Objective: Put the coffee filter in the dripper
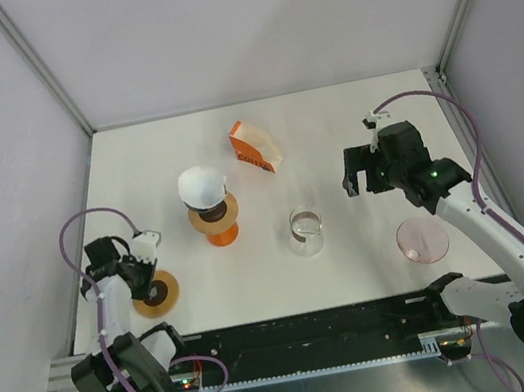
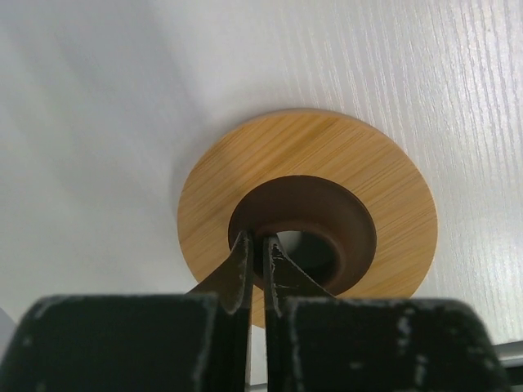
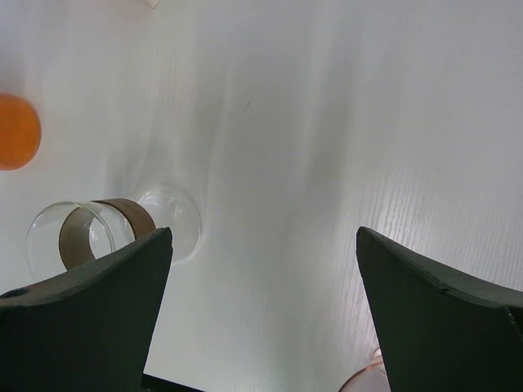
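Observation:
A white paper coffee filter (image 1: 201, 184) sits in the top of the orange dripper (image 1: 220, 232), which has a wooden collar and stands left of the table's middle. The filter leans slightly left. An orange part of the dripper shows at the left edge of the right wrist view (image 3: 15, 131). My left gripper (image 1: 147, 273) (image 2: 257, 242) is shut on a flat wooden ring. Its tips grip the brown inner collar of the ring (image 2: 384, 204), near the table's front left. My right gripper (image 1: 360, 182) is wide open and empty above the table's right side.
A glass server with a brown band (image 1: 306, 231) (image 3: 106, 233) stands at the middle, right of the dripper. A pink saucer (image 1: 422, 240) (image 3: 368, 380) lies at front right. An orange-and-white filter box (image 1: 256, 148) lies behind the dripper. Frame posts stand at the back corners.

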